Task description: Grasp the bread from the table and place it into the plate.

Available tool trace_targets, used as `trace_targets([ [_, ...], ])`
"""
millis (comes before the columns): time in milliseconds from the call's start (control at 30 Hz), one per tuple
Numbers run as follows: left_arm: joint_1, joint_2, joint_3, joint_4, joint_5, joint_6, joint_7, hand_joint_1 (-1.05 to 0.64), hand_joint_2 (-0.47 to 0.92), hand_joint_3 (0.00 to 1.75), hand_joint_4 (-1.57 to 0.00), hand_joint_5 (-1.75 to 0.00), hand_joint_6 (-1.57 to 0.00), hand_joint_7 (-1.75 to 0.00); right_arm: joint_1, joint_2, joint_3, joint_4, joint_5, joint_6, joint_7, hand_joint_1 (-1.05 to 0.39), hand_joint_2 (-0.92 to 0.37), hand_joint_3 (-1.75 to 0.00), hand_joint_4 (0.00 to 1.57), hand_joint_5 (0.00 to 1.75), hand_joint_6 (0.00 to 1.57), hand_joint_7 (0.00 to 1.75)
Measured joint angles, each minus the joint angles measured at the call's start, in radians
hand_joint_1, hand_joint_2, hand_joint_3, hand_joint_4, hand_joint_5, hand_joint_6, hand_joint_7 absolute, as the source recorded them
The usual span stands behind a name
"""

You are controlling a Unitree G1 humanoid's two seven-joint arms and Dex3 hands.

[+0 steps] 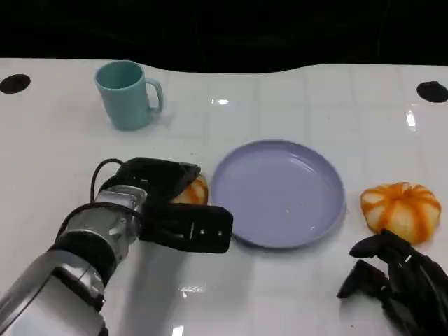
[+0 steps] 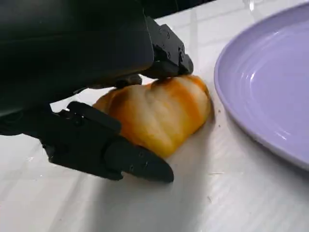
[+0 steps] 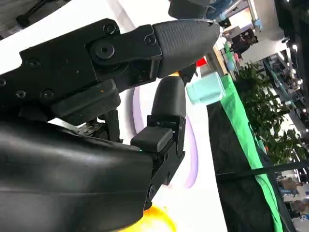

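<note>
Golden-brown and streaked with paler crust, the small oval bread roll (image 2: pixel 157 113) lies on the glossy white surface (image 1: pixel 294 294), just beside the near-left rim of the round lavender plate (image 1: pixel 280 192) and not on it. The left hand (image 1: pixel 171 203) is closing around the roll: in the left wrist view one black finger (image 2: pixel 166 50) is at its top while another (image 2: pixel 120 154) lies along the surface against its lower side, so the bread is between them. From the head view the roll (image 1: pixel 194 190) peeks out as an orange sliver between the hand's dark shell and the plate's edge.

At the lower right the right hand (image 1: pixel 395 276) rests low over the surface with its fingers curled inward and nothing between them. Just beyond it sits a round orange-and-white pumpkin-shaped bun (image 1: pixel 400 208), to the right of the plate and apart from it. A light teal mug (image 1: pixel 127 94) with a handle stands upright toward the far left, well apart from the plate.
</note>
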Motion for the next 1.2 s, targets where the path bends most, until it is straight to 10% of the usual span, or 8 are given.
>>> trace_targets([
  [133,0.0,0.003,0.0,0.013,0.0,-0.018,0.114,-0.26,0.92,0.22,-0.73,-1.73,-0.59,-1.54,0.004,0.002,0.0,-0.006,0.0,0.0,-0.003,-0.54,-0.92,-0.25,0.64,1.52,0.58,1.22],
  [367,0.002,0.018,0.006,0.024,-0.015,-0.058,0.233,-0.26,0.92,0.31,-0.82,-1.75,-0.67,-1.19,0.005,0.002,-0.001,-0.007,0.004,0.0,0.0,-0.53,-0.92,-0.25,0.64,1.53,0.58,1.22],
  [400,0.002,0.02,0.007,0.025,-0.019,-0.058,0.241,-0.21,0.92,0.35,-0.82,-1.75,-0.59,-1.52,0.004,0.002,-0.001,-0.007,0.004,0.0,0.0,-0.54,-0.92,-0.25,0.64,1.52,0.59,1.22],
  [500,0.003,0.021,0.047,0.027,-0.054,-0.053,0.285,-0.19,0.91,0.37,-0.82,-1.75,-0.53,-1.72,0.004,0.002,-0.001,-0.003,0.004,0.0,0.002,-0.54,-0.92,-0.24,0.64,1.51,0.58,1.21],
  [967,-0.069,0.004,0.175,-0.045,-0.191,-0.127,0.348,-0.14,0.66,0.73,-0.83,-1.75,-0.59,-1.75,0.004,-0.006,0.001,0.0,0.002,0.0,0.009,-0.54,-0.92,-0.25,0.61,1.52,0.57,1.19],
  [1200,-0.072,-0.001,0.139,-0.102,-0.172,-0.293,0.379,-0.1,0.44,1.22,-0.93,-1.75,-0.73,-1.75,0.005,-0.007,0.0,-0.005,0.004,0.007,0.01,-0.54,-0.92,-0.26,0.63,1.52,0.59,1.19],
])
